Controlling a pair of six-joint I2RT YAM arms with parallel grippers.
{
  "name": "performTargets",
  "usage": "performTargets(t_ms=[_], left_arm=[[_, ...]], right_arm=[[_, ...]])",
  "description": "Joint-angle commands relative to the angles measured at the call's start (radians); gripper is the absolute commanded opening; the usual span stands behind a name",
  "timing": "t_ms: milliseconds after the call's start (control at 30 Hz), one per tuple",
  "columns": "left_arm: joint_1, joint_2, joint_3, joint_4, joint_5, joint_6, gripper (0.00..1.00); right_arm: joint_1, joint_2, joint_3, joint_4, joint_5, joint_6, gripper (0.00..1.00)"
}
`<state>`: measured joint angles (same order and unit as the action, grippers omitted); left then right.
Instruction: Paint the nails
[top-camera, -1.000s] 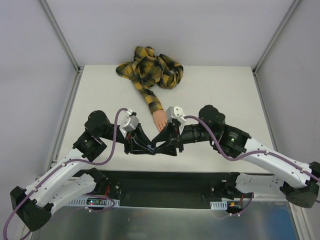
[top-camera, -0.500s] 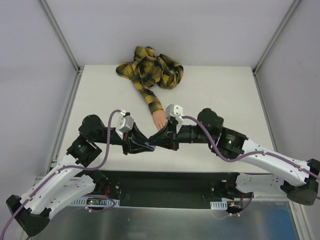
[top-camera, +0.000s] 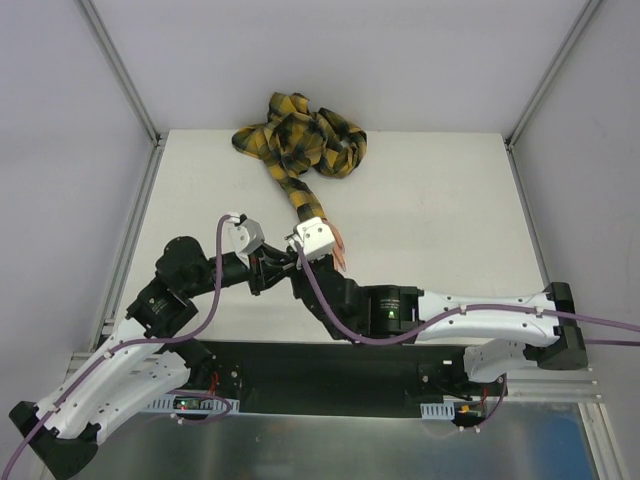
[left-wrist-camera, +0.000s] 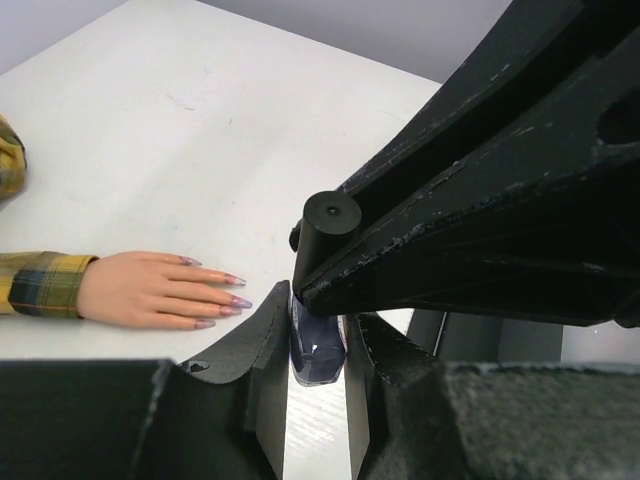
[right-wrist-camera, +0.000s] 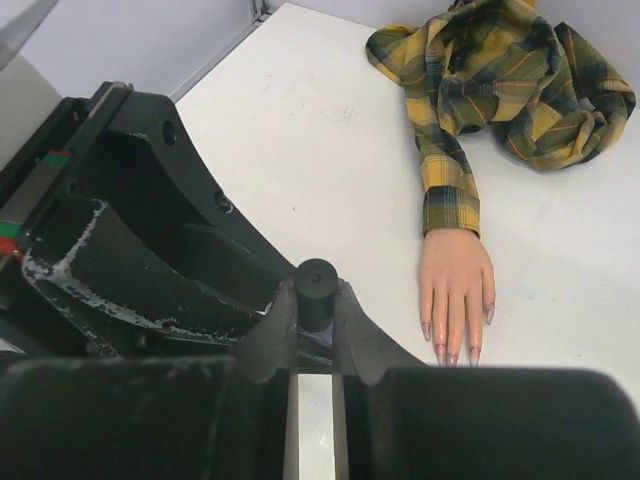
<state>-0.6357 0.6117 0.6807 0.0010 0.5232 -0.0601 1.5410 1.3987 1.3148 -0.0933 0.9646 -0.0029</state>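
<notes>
- Purple-tinted glass sits pinched in my left gripper (left-wrist-camera: 318, 335): the small nail-polish bottle (left-wrist-camera: 318, 355), upright, with the jaws tight on its sides. Its base is well clear of the desk (left-wrist-camera: 200, 120).
- My right gripper (right-wrist-camera: 316, 312) is closed almost fully on the bottle's black cap (right-wrist-camera: 316, 285), higher up than the left one's hold. Whether the cap is loose from the neck is hidden.
- The nails (right-wrist-camera: 452, 352) tip the fingers of a mannequin hand (right-wrist-camera: 458, 280) lying flat, palm down, near the middle of the desk.
- Its long axis runs from the far edge toward the near edge, with the plaid sleeve (right-wrist-camera: 448, 195) at the far end and the fingertips pointing at the near edge.
- From the cap, the nails lie well below and to my right, not touching. I judge the right gripper, which has the cap, is the one to carry it across.
- My right arm (top-camera: 470, 315) stretches low along the near edge from the right corner, its wrist turned up toward the far edge.
- My left arm (top-camera: 150, 320) is folded, elbow out toward the left edge, reaching in to the same spot.
</notes>
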Motion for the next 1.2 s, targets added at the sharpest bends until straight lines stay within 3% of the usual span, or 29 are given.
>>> performTargets(t_ms=[0,33,100,133,233,300,333,433,533,633,800,1167], left_arm=[[0.013,-0.003,0.028,0.106,-0.059,0.009,0.00],[0.013,0.003,0.029,0.108,-0.037,0.008,0.00],[0.013,0.016,0.037,0.113,0.045,0.006,0.00],[0.013,0.028,0.040,0.114,0.075,0.006,0.00],[0.013,0.048,0.049,0.119,0.191,0.005,0.00],[0.013,0.059,0.057,0.126,0.292,0.000,0.00],[0.013,0.062,0.057,0.137,0.335,-0.004,0.00],[0.013,0.086,0.051,0.214,0.545,-0.056,0.00],[0.010,0.114,0.026,0.354,0.705,-0.168,0.00],[0.008,0.132,0.019,0.404,0.742,-0.218,0.00],[0.007,0.141,0.019,0.421,0.770,-0.236,0.00],[0.001,0.155,0.023,0.430,0.793,-0.253,0.00]], right_arm=[[0.024,-0.075,0.017,-0.111,-0.032,-0.043,0.11],[0.019,-0.090,0.012,-0.120,-0.096,-0.066,0.22],[0.007,-0.131,0.017,-0.170,-0.182,-0.091,0.34],[-0.004,-0.150,0.014,-0.184,-0.270,-0.132,0.46],[-0.034,-0.225,-0.002,-0.241,-0.448,-0.187,0.61],[-0.092,-0.285,-0.025,-0.269,-0.586,-0.209,0.64],[-0.120,-0.303,-0.038,-0.267,-0.747,-0.215,0.67],[-0.223,-0.364,-0.080,-0.240,-1.073,-0.249,0.68],[-0.307,-0.388,-0.107,-0.181,-1.295,-0.263,0.67],[-0.355,-0.376,-0.103,-0.142,-1.443,-0.263,0.62],[-0.383,-0.340,-0.091,-0.089,-1.537,-0.253,0.44],[-0.395,-0.317,-0.083,-0.020,-1.551,-0.236,0.37]])
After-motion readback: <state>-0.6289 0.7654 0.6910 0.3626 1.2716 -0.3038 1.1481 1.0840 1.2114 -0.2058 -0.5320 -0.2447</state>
